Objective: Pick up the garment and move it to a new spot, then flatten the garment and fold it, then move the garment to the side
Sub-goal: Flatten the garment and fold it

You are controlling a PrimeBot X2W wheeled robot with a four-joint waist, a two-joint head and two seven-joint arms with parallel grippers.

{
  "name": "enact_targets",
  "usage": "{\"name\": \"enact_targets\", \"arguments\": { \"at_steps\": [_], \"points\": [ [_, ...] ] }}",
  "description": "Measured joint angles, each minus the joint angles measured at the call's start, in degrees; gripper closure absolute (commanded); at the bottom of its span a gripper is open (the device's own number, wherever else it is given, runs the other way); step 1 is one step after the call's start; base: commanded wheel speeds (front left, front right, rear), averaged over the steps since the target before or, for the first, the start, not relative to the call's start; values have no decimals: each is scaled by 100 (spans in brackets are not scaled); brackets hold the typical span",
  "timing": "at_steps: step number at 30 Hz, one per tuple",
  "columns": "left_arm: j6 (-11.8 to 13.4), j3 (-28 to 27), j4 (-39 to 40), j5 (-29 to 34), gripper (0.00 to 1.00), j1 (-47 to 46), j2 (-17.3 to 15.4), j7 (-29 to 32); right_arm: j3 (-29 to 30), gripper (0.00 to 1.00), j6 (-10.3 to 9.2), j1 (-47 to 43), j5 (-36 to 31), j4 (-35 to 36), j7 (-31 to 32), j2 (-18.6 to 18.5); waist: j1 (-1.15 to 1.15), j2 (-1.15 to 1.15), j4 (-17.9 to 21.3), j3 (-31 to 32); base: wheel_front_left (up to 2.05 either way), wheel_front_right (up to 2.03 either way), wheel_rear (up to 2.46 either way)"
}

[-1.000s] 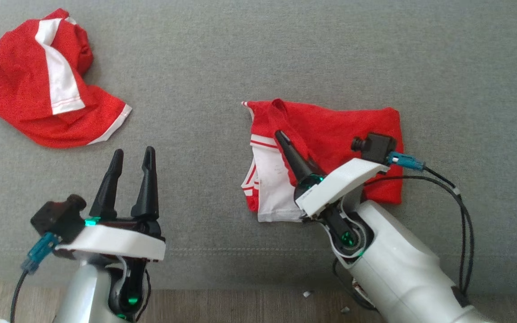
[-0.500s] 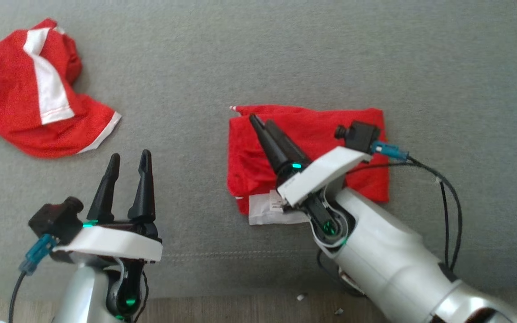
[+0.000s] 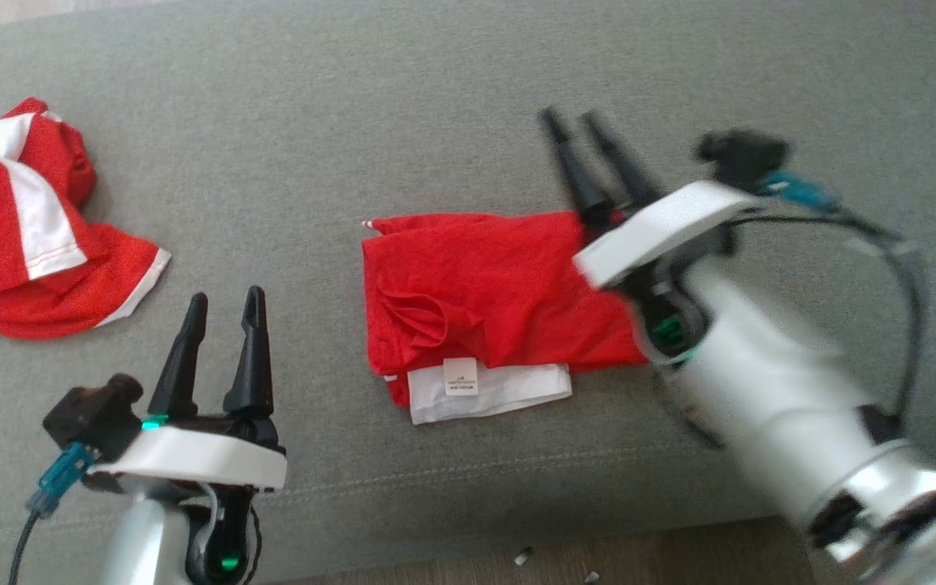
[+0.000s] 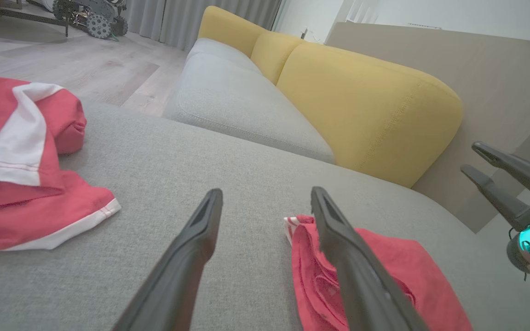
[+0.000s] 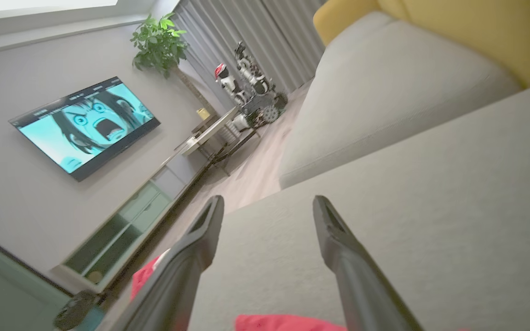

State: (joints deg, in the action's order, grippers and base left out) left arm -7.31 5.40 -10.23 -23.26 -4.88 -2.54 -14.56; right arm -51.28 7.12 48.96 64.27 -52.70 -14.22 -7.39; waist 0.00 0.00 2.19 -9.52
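The head camera looks steeply down onto the grey fabric sofa seat (image 3: 435, 106). Both wrist cameras sit low, skimming it toward the yellow backrest cushions (image 4: 366, 96); all three share the folded red garment (image 3: 484, 284).

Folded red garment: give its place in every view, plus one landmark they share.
Head view: the folded red garment lies at centre, white edge toward the robot.
Left wrist view: lower right, partly behind one finger of the left tool.
Right wrist view: a red sliver at the bottom edge, between the fingers.
Shared landmark: the grey seat cushion it lies on.
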Motion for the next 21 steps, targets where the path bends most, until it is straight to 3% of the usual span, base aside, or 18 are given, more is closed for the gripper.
{"name": "enact_targets", "arguments": {
  "at_steps": [4, 9, 17, 21],
  "points": [
    [2, -1, 134, -2, 0, -1, 0, 0, 726, 0, 0, -26, -1096, 156, -5, -438, 0, 0, 51, -1, 0, 0, 0],
    [49, -1, 265, -35, 0, -1, 0, 0, 1761, 0, 0, -548, -2593, 903, -12, -719, 0, 0, 21, -35, 0, 0, 0],
    [152, 13, 575, 103, 0, -1, 0, 0, 3619, 0, 0, -2147, -4803, 2538, -13, -591, 0, 0, -73, -55, 0, 0, 0],
    [229, 21, 688, 164, 0, 16, 0, 0, 4222, 0, 0, -2803, -5383, 3147, -13, -144, 0, 0, -117, -47, 0, 0, 0]
  ]
}}
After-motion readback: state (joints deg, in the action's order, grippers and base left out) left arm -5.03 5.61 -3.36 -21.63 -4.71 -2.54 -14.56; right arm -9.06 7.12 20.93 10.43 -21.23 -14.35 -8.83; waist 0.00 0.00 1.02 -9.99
